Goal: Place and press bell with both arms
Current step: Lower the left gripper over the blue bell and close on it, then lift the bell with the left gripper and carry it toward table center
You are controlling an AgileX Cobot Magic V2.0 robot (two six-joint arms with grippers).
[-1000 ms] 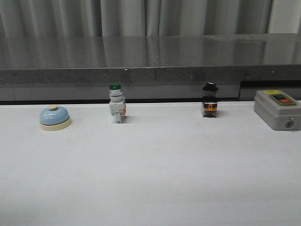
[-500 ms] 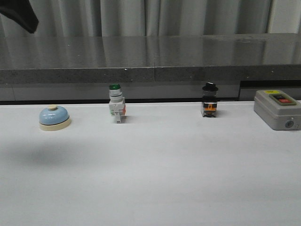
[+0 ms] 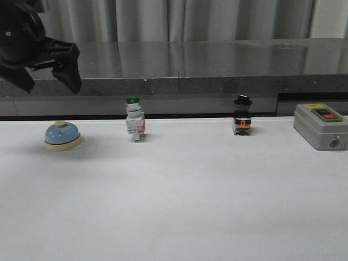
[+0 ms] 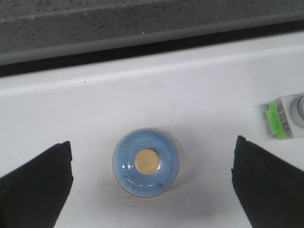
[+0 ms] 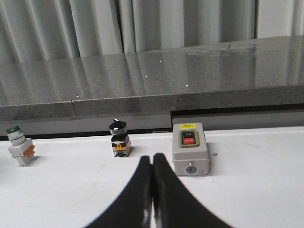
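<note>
The bell [image 3: 62, 135], light blue with a cream base and button, stands at the far left of the white table. My left gripper [image 3: 49, 84] hangs open well above it, black fingers spread wide. Seen from the left wrist, the bell [image 4: 146, 162] sits centred between the two fingers [image 4: 38, 183], clear of both. In the right wrist view my right gripper [image 5: 151, 160] is shut with nothing in it, well above the table near the grey box. The right arm does not show in the front view.
A green-capped white switch [image 3: 134, 121] stands right of the bell, and its edge [image 4: 285, 121] shows in the left wrist view. Further right are a black-capped switch [image 3: 242, 117] and a grey box with a red button [image 3: 321, 126]. A dark counter ledge [image 3: 179, 81] runs behind the table.
My left arm has come into the front view from the upper left and moved down, and its open gripper now hangs over the bell. The bell and switches have stayed put.
</note>
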